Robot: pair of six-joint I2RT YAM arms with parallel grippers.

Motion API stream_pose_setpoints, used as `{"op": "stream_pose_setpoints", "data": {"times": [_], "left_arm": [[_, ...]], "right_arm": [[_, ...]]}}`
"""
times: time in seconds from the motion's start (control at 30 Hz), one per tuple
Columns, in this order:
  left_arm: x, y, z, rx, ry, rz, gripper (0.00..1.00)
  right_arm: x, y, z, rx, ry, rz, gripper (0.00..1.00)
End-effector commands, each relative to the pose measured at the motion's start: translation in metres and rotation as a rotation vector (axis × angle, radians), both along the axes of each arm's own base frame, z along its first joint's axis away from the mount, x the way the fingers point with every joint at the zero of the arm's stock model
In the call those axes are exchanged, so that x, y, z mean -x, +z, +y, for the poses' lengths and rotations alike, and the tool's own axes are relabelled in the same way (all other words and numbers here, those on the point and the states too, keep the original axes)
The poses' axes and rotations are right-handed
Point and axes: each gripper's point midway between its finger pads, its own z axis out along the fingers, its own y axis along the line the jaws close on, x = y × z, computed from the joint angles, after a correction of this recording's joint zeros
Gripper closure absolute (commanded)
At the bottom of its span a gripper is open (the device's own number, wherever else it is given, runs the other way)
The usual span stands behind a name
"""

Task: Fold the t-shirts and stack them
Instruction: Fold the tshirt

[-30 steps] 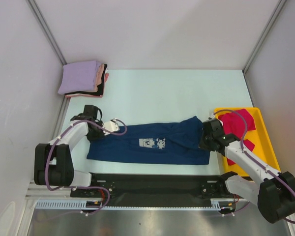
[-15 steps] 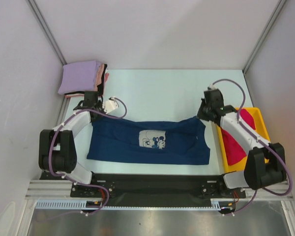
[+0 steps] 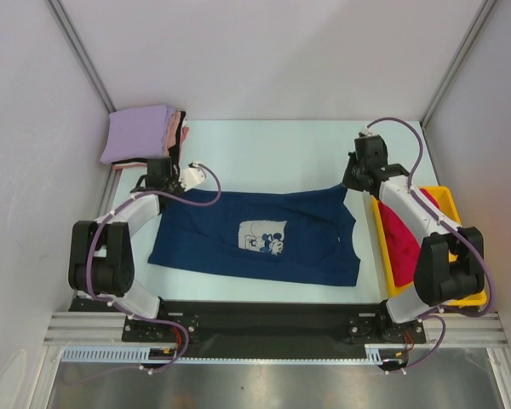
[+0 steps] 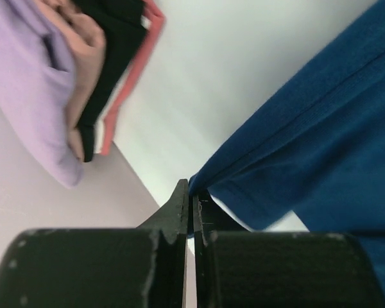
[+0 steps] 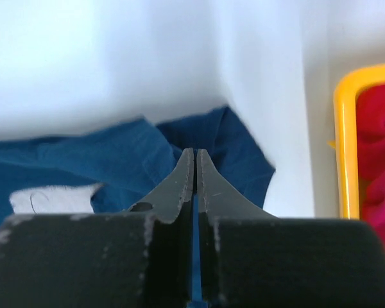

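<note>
The navy t-shirt (image 3: 255,239) with a white mouse print lies stretched across the table between my two grippers. My left gripper (image 3: 168,181) is shut on its far left corner, and the blue cloth (image 4: 321,147) runs out from the closed tips of the left gripper (image 4: 192,191). My right gripper (image 3: 352,182) is shut on the far right corner, with a blue strip between the tips of the right gripper (image 5: 196,157) and the navy cloth (image 5: 115,160) hanging below. A crimson t-shirt (image 3: 402,234) lies in the yellow tray. Folded t-shirts, lavender on top (image 3: 139,134), are stacked at the far left.
The yellow tray (image 3: 450,198) stands along the right edge, and its rim (image 5: 342,147) is close to the right gripper. The folded stack (image 4: 32,77) sits just beyond the left gripper. White walls close in the table on three sides.
Both grippers moved away from the arm bases, drawing the navy shirt's far edge out and spreading it. The left gripper shut on its corner. The right arm swung from over the tray toward the back.
</note>
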Motion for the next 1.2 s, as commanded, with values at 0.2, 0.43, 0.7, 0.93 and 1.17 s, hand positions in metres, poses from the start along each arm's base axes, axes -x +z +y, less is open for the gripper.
{"op": "stream_pose_setpoints", "data": {"times": [0.2, 0.43, 0.7, 0.93, 1.17], "left_arm": [[0.069, -0.030, -0.026, 0.068, -0.175, 0.151, 0.96], [0.096, -0.057, -0.014, -0.048, -0.241, 0.241, 1.00], [0.074, -0.031, 0.011, -0.018, -0.181, 0.200, 1.00], [0.084, -0.041, 0.010, -0.040, -0.230, 0.243, 1.00], [0.100, -0.056, 0.009, -0.046, -0.265, 0.304, 1.00]], "right_arm": [[0.113, -0.009, 0.009, -0.052, 0.004, 0.085, 1.00], [0.173, -0.062, 0.013, -0.150, -0.061, 0.207, 1.00], [0.179, -0.049, 0.007, -0.131, -0.076, 0.216, 1.00], [0.201, -0.067, 0.010, -0.140, -0.074, 0.292, 1.00], [0.212, -0.092, 0.019, -0.176, -0.077, 0.345, 1.00]]}}
